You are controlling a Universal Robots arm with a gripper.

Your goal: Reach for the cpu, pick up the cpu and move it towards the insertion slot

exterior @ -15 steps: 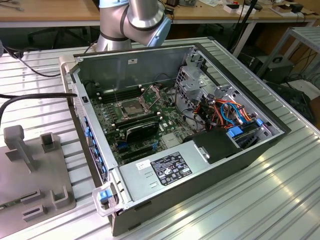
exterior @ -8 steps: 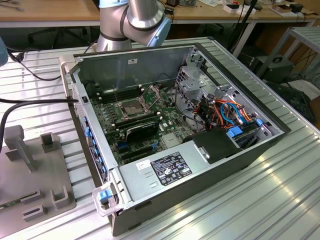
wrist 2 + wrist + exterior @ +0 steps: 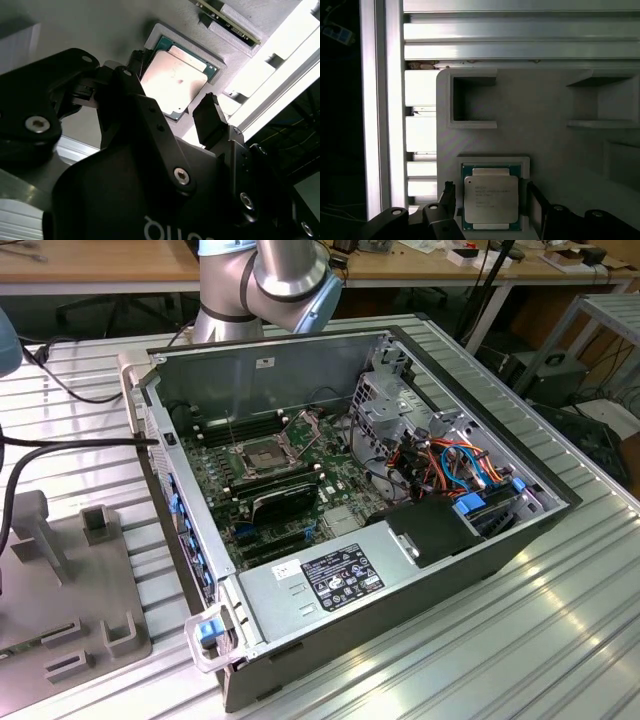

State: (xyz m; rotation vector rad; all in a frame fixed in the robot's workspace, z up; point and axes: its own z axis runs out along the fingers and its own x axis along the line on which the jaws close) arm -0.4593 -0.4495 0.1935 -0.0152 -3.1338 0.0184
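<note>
The robot's gripper (image 3: 172,95) hangs open directly over the cpu (image 3: 172,80), its two black fingers (image 3: 536,202) spread to either side of the chip with a gap showing on each side and nothing held between them. In both wrist views the cpu lies flat in a shallow square pocket with a raised rim, moulded into a pale grey fixture plate (image 3: 540,110). The chip is thin and square, with a pale silvery-tan metal lid that has stepped tabs on two opposite edges and a few lines of small dark print. A narrow band of green board shows around the lid. In the second wrist view the lid catches a warm pinkish light. Beside the pocket on the same plate stand other open-sided grey holders (image 3: 472,100), and the plate rests on a ribbed aluminium table (image 3: 520,50).

The exterior view shows the arm (image 3: 270,275) rising behind an open computer case (image 3: 260,365) that lies on its side on the slatted table. Inside, the insertion slot (image 3: 262,453) sits on the green motherboard, a square socket with a dark centre and a silver metal frame, its hinged plate standing raised. It has memory slots (image 3: 235,430) close by and a black finned card (image 3: 285,502) just beside it. A power-supply box (image 3: 330,580) fills the near corner of the case.
</note>
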